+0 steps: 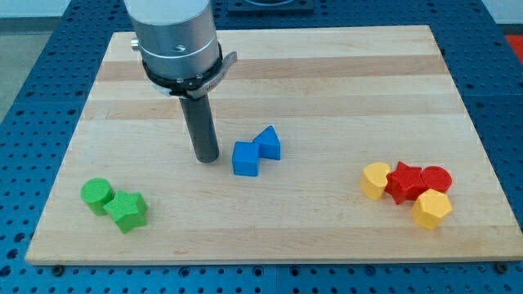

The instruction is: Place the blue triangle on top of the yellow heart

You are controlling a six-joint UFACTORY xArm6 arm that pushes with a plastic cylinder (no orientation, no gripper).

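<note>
In the camera view, the arm ends in a straight dark rod, so it has no jaws that open or close and it holds nothing. My tip (205,158) rests on the wooden board (327,65), just to the view's left of the blue cube (245,158), with a thin gap between them; I cannot tell if they touch. The blue triangle (269,143) sits right behind the cube, toward the view's top right, and the two blue blocks touch each other. The yellow heart (375,180) lies well apart from them, near the view's right bottom, and it touches the red star (405,181). The red cylinder (436,177) is on the view's right of this star, and the yellow hexagon (431,209) is just below them, near the bottom edge of the board. At the view's left bottom, the green cylinder (97,195) and the green star (128,211) stand together, also close to the edge. Between the blue triangle and the yellow heart the board is bare wood. The top half of the board is also open, apart from the arm body over it.
</note>
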